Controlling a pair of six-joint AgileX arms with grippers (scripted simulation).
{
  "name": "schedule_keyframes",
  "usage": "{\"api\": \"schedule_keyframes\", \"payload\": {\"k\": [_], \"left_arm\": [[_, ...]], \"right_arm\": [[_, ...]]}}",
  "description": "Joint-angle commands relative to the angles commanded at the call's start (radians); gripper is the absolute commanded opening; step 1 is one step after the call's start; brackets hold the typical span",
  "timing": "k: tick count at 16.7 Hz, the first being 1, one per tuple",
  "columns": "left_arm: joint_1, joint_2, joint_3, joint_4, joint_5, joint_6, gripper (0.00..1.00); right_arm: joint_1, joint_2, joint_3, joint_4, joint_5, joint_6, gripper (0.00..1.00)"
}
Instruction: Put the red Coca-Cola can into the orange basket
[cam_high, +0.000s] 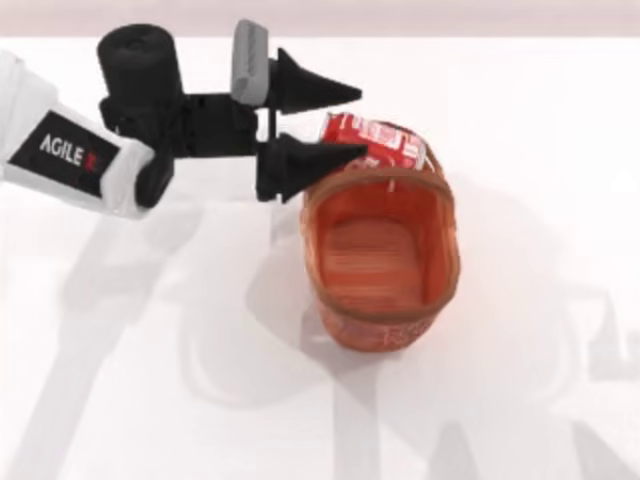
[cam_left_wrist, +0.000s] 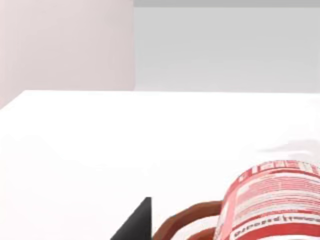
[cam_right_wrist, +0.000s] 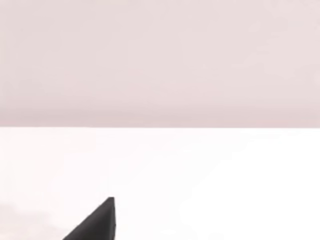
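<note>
Left hand (cam_high: 350, 123) fingers spread apart, gripping nothing, red Coca-Cola can (cam_high: 375, 143) lying just past my fingertips at the orange basket (cam_high: 449, 240) far rim, not clearly inside, so drop looks unfinished; right arm unseen from above.

Bright, even light washes my table (cam_high: 520, 120) nearly white. Soft, blurred grey shadows spread over its near half and towards its left edge, including around the orange basket (cam_high: 445, 215).
</note>
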Motion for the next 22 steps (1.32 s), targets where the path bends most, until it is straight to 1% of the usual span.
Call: {"api": "schedule_keyframes", "payload": {"k": [1, 10, 13, 15, 18, 22], "left_arm": [[0.000, 0.000, 0.000, 0.000, 0.000, 0.000, 1.00], [-0.004, -0.001, 0.000, 0.000, -0.001, 0.000, 1.00], [0.001, -0.035, -0.013, -0.015, -0.022, -0.008, 1.00], [0.012, -0.094, -0.038, -0.040, -0.058, -0.020, 1.00], [0.038, -0.230, -0.099, -0.099, -0.142, -0.045, 1.00], [0.086, -0.491, -0.230, -0.219, -0.300, -0.082, 1.00]], "right_arm": [[0.000, 0.000, 0.000, 0.000, 0.000, 0.000, 1.00], [0.000, 0.000, 0.000, 0.000, 0.000, 0.000, 1.00], [0.012, 0.054, 0.042, -0.043, -0.004, -0.016, 1.00], [0.032, 0.145, 0.113, -0.112, -0.007, -0.045, 1.00], [0.074, 0.340, 0.270, -0.262, -0.013, -0.110, 1.00], [0.154, 0.680, 0.562, -0.525, -0.023, -0.236, 1.00]]}}
